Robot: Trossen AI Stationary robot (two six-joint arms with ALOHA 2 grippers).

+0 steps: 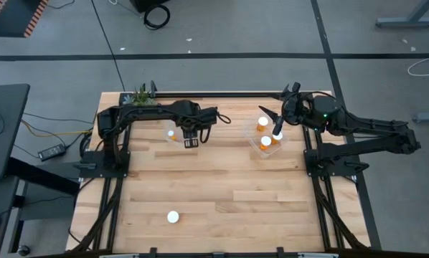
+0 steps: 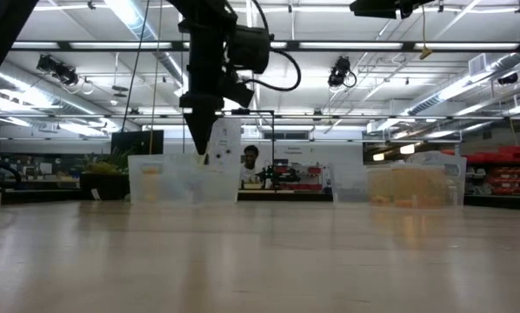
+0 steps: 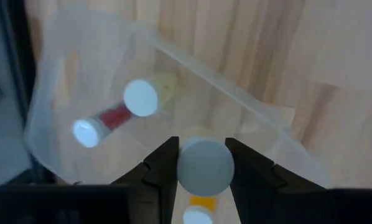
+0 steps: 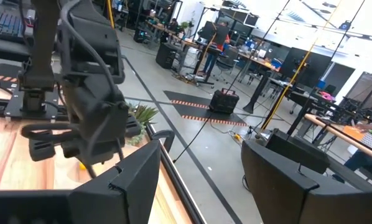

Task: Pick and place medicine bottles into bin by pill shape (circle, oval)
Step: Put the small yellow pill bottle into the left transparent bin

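My left gripper point(image 1: 191, 139) point(image 3: 201, 171) hangs over the near right rim of the left clear bin point(image 1: 164, 127) point(image 3: 55, 74), shut on a medicine bottle with a round white cap point(image 3: 204, 167). Three other bottles point(image 3: 140, 98) point(image 3: 86, 132) are in that bin. The right clear bin point(image 1: 254, 147) holds three bottles point(image 1: 262, 123) point(image 1: 265, 142) point(image 1: 277, 134). One white bottle point(image 1: 173, 216) stands alone on the near part of the table. My right gripper point(image 1: 286, 107) point(image 4: 201, 180) waits raised at the far right, open with nothing between its fingers. My left gripper pinches the bottle between its two fingers, one on each side of the round white cap point(image 3: 218, 163). The fingers come from above, pointing steeply down. The bottle is lifted clear over the bin; a bit of orange point(image 3: 201, 202) shows beside the cap.
A small green plant point(image 1: 141, 95) stands at the table's far left corner. Bare wood lies between the two bins and across the near half of the table point(image 1: 236, 201). In the low view both bins point(image 2: 182, 178) point(image 2: 416, 184) stand at the far side.
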